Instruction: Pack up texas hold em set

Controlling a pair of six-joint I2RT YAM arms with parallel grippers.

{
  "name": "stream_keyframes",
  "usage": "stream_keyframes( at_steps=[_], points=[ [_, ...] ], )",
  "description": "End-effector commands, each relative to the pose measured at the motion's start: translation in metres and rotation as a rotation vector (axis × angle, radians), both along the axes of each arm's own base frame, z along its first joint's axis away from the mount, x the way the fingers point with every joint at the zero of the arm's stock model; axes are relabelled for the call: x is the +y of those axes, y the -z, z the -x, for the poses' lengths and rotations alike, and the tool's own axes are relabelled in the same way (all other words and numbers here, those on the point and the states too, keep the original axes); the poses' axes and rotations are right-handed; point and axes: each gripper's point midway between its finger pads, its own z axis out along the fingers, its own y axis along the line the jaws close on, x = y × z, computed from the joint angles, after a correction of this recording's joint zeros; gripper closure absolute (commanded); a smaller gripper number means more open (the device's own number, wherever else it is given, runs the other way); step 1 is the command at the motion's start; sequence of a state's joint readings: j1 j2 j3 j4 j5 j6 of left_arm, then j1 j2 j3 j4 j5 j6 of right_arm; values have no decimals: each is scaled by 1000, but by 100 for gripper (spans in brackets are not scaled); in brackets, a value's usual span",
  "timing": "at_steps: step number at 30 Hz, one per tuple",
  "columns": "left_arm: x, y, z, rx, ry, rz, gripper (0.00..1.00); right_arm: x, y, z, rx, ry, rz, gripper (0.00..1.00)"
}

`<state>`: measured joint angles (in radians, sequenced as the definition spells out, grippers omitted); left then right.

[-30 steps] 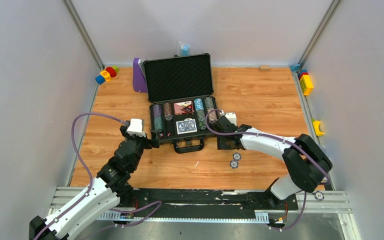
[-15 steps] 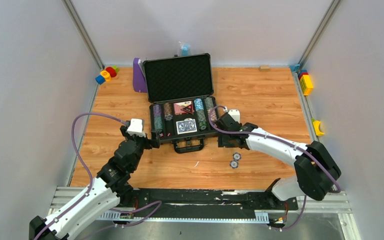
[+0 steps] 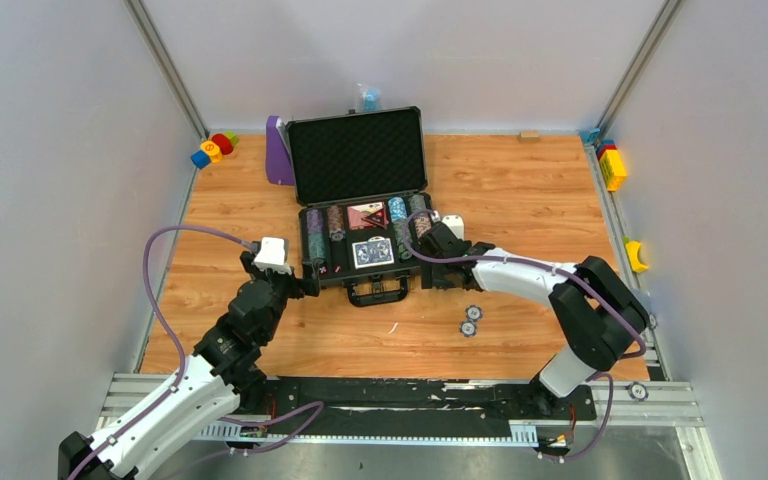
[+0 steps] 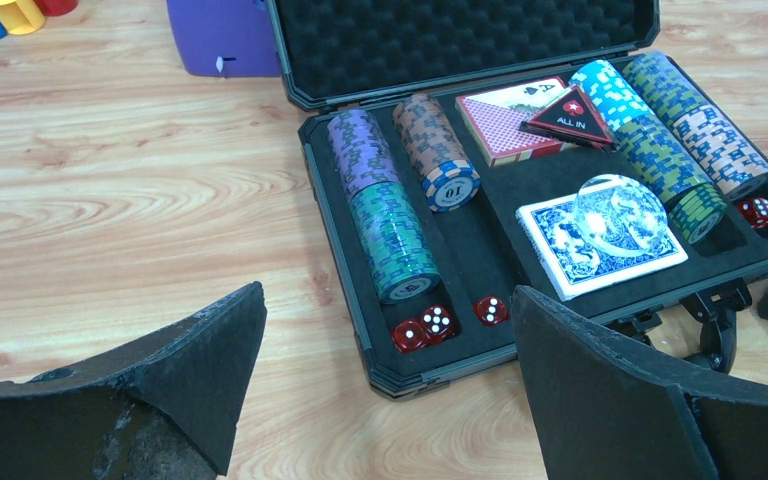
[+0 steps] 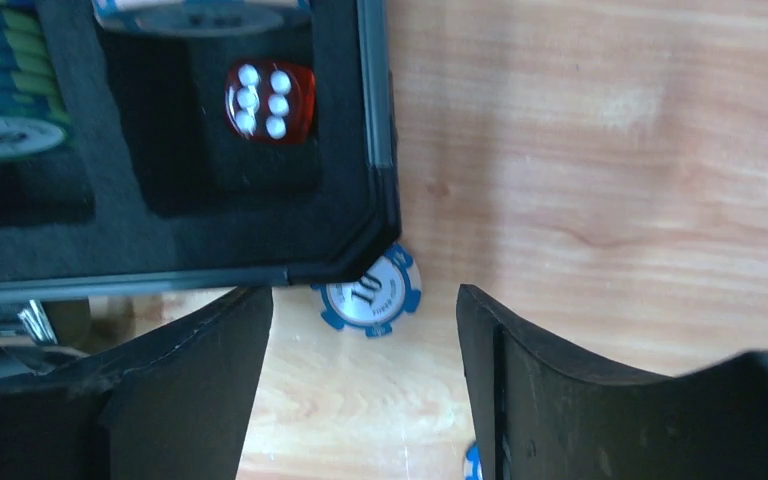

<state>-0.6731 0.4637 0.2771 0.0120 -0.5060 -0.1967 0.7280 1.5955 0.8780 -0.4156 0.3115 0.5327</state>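
Note:
The dark grey briefcase (image 3: 421, 207) lies open mid-table, its foam lid (image 3: 357, 155) raised. In the left wrist view it holds rows of striped chips (image 4: 390, 215), two card decks (image 4: 600, 235), red dice (image 4: 438, 322) and a clear round button (image 4: 620, 212). My left gripper (image 4: 388, 335) is open and empty at the case's front left corner. My right gripper (image 5: 360, 345) is open over bare wood at the front right corner (image 5: 375, 235). A blue chip (image 5: 372, 292) lies flat there, just ahead of the fingertips, its edge touching the case. Two more chips (image 3: 471, 320) lie on the table.
A purple stand (image 3: 278, 152) sits left of the lid. Coloured toy blocks (image 3: 213, 148) are in the far left corner, and yellow ones (image 3: 613, 168) lie along the right edge. The case handle (image 3: 378, 291) sticks out toward me. White walls close in three sides.
My right gripper has moved left and closer to the case's front right corner. The left arm and the two chips on the table have stayed put.

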Motion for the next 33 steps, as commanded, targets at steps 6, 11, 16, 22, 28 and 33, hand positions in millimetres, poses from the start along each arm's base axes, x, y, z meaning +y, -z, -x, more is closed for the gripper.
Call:
stream_keyframes(
  at_steps=[6,11,16,22,28,33],
  points=[
    [-3,-11,-2,-37,-1,42,0,10,6,-22,-60,-31,-25,39],
    [-2,-11,-2,-36,0,41,0,2,10,-12,-30,-26,-2,45],
    [-3,-11,-2,-37,1,41,0,-2,10,-5,-8,-16,-6,52],
    [-2,-11,-1,-38,0,44,0,-4,-2,2,-8,2,-31,56],
    [-3,-11,-1,-38,2,43,0,-10,-14,14,7,18,-57,56],
    [-3,-11,-1,-38,5,44,0,-16,-25,20,0,28,-59,56]
  ],
)
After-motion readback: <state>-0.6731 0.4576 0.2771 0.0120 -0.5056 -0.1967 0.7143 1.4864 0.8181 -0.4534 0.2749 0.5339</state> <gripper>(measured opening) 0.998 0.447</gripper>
